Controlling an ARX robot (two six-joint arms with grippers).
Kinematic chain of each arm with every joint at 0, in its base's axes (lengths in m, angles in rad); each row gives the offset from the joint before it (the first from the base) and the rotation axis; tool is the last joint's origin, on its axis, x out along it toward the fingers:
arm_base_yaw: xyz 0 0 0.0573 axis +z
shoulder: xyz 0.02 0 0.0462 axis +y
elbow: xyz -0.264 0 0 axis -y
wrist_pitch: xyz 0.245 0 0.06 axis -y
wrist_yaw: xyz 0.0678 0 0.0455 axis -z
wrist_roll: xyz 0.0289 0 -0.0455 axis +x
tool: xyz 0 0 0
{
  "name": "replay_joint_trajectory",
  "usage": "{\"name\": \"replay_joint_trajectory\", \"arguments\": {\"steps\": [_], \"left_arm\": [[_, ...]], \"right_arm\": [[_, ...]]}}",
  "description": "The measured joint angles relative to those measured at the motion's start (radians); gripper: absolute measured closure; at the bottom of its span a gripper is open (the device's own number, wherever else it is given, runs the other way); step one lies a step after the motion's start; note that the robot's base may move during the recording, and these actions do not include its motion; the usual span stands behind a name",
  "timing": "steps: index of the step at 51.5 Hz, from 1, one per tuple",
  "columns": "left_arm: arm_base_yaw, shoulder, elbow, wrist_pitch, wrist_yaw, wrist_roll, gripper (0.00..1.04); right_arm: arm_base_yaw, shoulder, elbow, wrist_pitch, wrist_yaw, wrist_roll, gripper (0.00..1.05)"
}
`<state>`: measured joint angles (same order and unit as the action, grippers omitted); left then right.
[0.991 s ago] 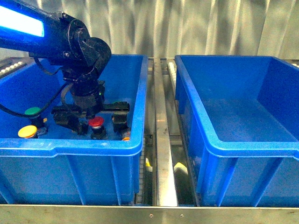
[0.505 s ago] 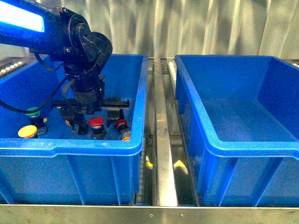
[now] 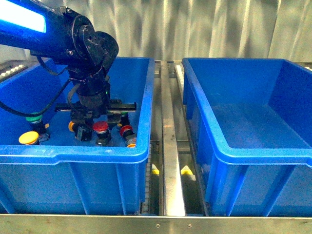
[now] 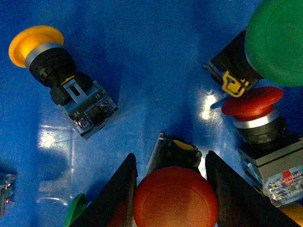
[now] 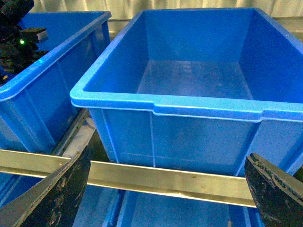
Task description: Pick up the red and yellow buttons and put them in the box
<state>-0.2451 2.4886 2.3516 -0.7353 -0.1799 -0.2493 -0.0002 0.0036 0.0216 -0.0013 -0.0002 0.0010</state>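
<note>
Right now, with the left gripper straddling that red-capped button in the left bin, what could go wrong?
The left gripper flanks the domed red mushroom-cap push-button; closing on the rounded cap may slip. A second red-capped button lies close beside one finger and could get nudged or snagged. A mid-transfer drop could land on the metal rails.

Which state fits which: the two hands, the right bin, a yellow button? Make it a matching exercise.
1 left hand
2 right hand
3 right bin
4 yellow button

A lying on its side
B fingers either side of a red button
C no buttons inside
D fingers spread, holding nothing

Pairs: 1-B, 2-D, 3-C, 4-A
</note>
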Motion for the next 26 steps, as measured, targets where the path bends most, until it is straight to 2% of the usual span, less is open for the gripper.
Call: {"name": "replay_joint_trajectory", "arguments": {"steps": [9, 13, 18, 26], "left_arm": [[0.005, -0.179, -0.241, 0.184, -0.001, -0.054, 0.70], [0.015, -0.369, -0.448, 0.349, 0.019, -0.105, 0.70], [0.034, -0.575, -0.653, 0.541, 0.076, -0.161, 0.70], [0.063, -0.824, -0.967, 0.949, 0.220, -0.255, 0.70]], "right_arm": [[0.000, 0.000, 0.000, 0.000, 0.000, 0.000, 0.07], [0.000, 0.000, 0.000, 0.000, 0.000, 0.000, 0.07], [0.000, 0.000, 0.000, 0.000, 0.000, 0.000, 0.07], [0.000, 0.000, 0.000, 0.000, 0.000, 0.000, 0.07]]}}
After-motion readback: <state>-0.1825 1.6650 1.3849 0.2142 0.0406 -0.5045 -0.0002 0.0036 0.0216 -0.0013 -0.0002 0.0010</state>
